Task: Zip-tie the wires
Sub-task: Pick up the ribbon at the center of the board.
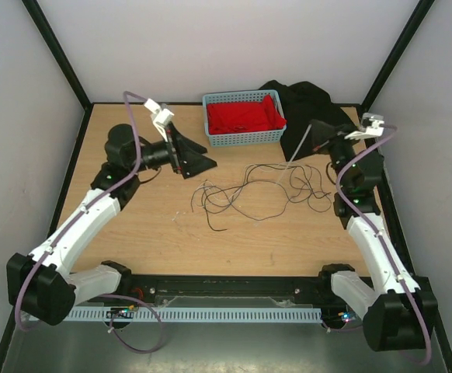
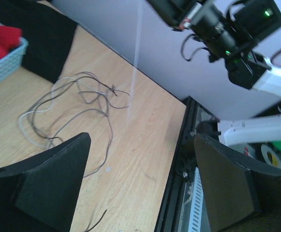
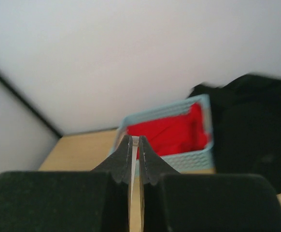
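Whitish zip tie (image 1: pixel 294 150) is pinched in the right claw (image 3: pixel 134 150) at 2 o'clock above the tabletop (image 1: pixel 148 225), so the spread, empty left claw (image 2: pixel 141 140) at 10 o'clock should probably first bunch the wires (image 1: pixel 245 189) sprawled from centre toward 3 o'clock.

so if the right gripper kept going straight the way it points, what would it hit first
Probably the white back wall, above the blue basket with the red cloth: the wall sits straight ahead of the right gripper, shut on the zip tie, nothing between. Depth is unclear, but it should pass over the basket's rim.
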Robot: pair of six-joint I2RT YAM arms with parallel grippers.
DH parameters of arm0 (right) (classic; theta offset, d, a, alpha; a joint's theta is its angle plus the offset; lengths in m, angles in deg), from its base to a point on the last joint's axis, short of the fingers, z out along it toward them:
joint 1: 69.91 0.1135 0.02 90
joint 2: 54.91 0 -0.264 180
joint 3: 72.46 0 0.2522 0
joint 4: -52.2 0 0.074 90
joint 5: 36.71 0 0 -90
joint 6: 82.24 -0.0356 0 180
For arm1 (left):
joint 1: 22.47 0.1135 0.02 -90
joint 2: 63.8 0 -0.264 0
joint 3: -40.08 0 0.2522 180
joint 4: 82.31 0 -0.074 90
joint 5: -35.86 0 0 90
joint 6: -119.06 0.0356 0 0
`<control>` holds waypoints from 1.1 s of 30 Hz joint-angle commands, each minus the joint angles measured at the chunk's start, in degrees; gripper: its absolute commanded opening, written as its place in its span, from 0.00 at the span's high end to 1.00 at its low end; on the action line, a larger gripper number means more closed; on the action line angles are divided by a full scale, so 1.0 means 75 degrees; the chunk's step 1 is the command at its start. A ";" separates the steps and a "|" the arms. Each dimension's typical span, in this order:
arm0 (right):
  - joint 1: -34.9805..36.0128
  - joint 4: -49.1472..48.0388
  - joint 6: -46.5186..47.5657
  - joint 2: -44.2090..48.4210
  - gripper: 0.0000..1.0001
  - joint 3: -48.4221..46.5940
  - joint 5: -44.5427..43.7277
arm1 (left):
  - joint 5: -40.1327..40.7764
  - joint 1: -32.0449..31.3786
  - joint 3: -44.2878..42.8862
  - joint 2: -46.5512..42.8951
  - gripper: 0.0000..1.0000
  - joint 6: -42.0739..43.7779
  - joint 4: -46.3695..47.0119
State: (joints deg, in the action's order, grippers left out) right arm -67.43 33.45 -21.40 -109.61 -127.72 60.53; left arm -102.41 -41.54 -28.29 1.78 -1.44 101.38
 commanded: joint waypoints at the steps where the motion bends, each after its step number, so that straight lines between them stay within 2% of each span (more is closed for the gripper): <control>1: 0.0779 -0.0693 -0.1441 0.0209 1.00 0.0409 0.1391 | 0.0379 -0.1096 0.0043 0.0079 0.10 0.1091 0.0596; 4: 0.1196 -0.1448 -0.1725 0.0114 1.00 0.0621 0.1895 | 0.0858 -0.1772 0.0134 0.0262 0.10 0.1722 0.0695; 9: 0.1278 -0.3048 -0.2452 -0.0218 1.00 0.0824 0.3275 | 0.0794 -0.1923 0.0290 0.0751 0.10 0.0748 0.1552; 15: 0.1273 -0.5633 -0.4286 -0.0755 1.00 0.1033 0.4572 | 0.0520 -0.1917 0.0730 0.1162 0.10 -0.0589 0.3725; 18: 0.1288 -0.7210 -0.5391 -0.1080 1.00 0.1136 0.4735 | 0.0280 -0.1915 0.0911 0.1583 0.10 -0.1629 0.5550; 20: 0.1298 -0.8001 -0.5946 -0.1260 1.00 0.1139 0.4789 | 0.0087 -0.1928 0.0860 0.1903 0.11 -0.2230 0.6335; 23: 0.1346 -0.8365 -0.6270 -0.1354 1.00 0.1084 0.4837 | -0.0180 -0.2070 0.0671 0.2119 0.13 -0.2392 0.6609; 33: 0.1477 -0.8006 -0.5899 -0.0866 1.00 0.1091 0.4674 | -0.0326 -0.2772 0.0290 0.2336 0.16 -0.2316 0.6973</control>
State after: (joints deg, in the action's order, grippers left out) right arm -57.02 -21.28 -64.70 -117.74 -119.42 95.31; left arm -103.00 -60.69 -23.29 18.70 -18.03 147.61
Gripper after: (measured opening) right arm 0.130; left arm 0.849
